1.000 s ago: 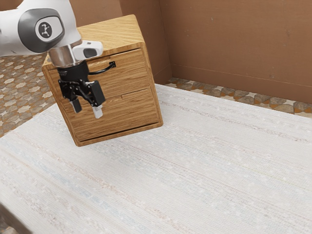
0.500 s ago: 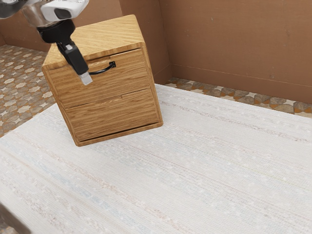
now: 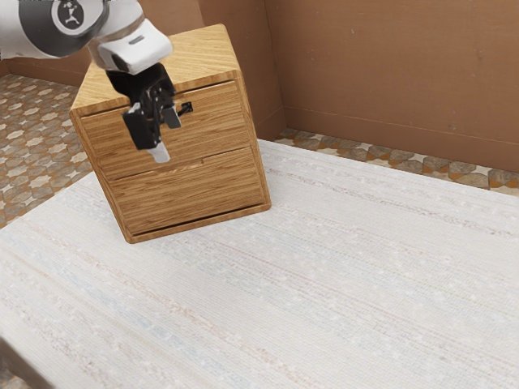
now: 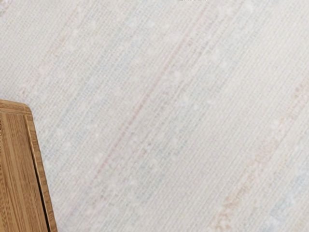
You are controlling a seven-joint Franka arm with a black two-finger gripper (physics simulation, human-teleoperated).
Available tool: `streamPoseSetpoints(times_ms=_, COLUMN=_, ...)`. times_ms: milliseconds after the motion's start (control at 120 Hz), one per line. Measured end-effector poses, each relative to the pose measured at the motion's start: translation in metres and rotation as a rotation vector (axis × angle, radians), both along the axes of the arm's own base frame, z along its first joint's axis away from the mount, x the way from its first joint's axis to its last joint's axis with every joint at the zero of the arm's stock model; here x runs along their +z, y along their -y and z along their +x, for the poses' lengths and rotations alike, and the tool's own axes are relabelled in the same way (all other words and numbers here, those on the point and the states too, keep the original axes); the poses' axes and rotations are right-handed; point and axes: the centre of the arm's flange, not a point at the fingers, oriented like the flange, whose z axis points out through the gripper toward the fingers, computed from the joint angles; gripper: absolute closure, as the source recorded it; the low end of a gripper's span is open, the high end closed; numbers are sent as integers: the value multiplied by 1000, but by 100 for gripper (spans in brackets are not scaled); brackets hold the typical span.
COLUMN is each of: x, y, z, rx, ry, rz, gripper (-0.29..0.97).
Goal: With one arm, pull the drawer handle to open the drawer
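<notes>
On the pale table point(image 3: 365, 267), the wooden drawer point(image 3: 215, 117) sits flush, handle point(image 3: 187, 107) black

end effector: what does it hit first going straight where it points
Probably the white woven surface in front of the cabinet; the end effector points downward, though depth is unclear.

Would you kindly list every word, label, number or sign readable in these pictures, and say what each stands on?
No words or numbers can be read anywhere.
On the arm joint cap: a small dark emblem, a symbol rather than letters, too small to make out.
On the wooden cabinet and the pale woven surface: no labels or marks.
</notes>
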Motion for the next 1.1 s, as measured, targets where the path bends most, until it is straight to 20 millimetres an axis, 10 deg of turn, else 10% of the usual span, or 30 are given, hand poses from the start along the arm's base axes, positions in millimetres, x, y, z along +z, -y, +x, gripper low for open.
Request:
streamPoseSetpoints(times_ms=683, x=-20, y=-25, z=26, rx=-38, ry=67, rz=23, gripper=0)
streamPoseSetpoints(times_ms=833, x=24, y=-19, z=-6, rx=-8, ry=106, rz=61, gripper=0)
streamPoseSetpoints(times_ms=1100, x=20, y=-19, z=-14, rx=47, ry=47, rz=46, gripper=0)
